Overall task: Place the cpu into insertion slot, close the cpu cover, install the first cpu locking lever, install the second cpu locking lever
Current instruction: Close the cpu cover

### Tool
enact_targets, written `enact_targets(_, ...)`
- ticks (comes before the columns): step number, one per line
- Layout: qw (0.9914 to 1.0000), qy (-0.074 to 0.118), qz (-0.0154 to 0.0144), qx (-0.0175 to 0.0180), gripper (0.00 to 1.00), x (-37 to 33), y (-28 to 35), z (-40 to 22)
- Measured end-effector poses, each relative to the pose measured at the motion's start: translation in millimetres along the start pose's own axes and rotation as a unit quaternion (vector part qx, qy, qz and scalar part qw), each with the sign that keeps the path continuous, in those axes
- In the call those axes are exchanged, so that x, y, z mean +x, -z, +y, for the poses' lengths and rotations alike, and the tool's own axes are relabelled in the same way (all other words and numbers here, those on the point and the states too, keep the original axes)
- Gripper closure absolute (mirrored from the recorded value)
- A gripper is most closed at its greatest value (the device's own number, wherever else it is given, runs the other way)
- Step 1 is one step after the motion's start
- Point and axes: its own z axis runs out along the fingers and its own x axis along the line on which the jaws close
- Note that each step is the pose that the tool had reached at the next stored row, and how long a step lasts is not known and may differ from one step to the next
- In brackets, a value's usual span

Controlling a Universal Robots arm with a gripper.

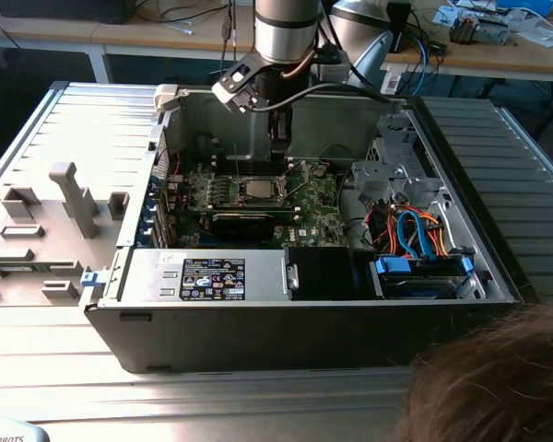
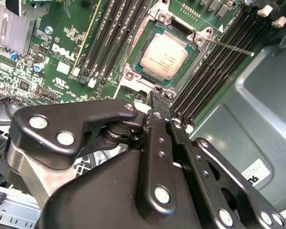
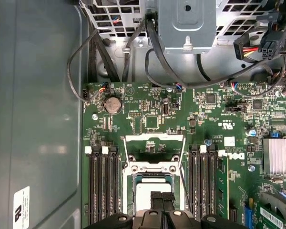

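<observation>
The cpu (image 2: 164, 51) lies flat in the insertion slot (image 2: 144, 29) of the green board, its silver-grey top showing. It also shows in the exterior view as the cpu (image 1: 258, 189) and in the first wrist view as the cpu (image 3: 145, 191). The cpu cover (image 3: 155, 139) stands swung up at the socket's edge, off the chip. A thin locking lever (image 2: 229, 46) sticks out beside the socket, unlatched. My gripper (image 2: 157, 93) hangs just above the socket's edge, shut, with nothing between its fingers. In the first wrist view the gripper (image 3: 162, 196) is over the chip's near part.
Long black memory slots (image 3: 102, 186) flank the socket on both sides. A finned heat sink (image 3: 279, 155) sits on the board. The case wall (image 1: 221, 115), a drive cage (image 1: 392, 170) and coloured cables (image 1: 415, 230) surround the board. A person's hair (image 1: 498, 378) is at the exterior view's lower right.
</observation>
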Motion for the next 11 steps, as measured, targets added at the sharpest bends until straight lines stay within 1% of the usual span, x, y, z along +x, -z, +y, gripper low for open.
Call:
enact_targets(9,1.00000,0.000,0.0000,0.0000,0.89,0.1,-0.4,6.4)
enact_targets(11,1.00000,0.000,0.0000,0.0000,0.89,0.0,-0.5,9.2)
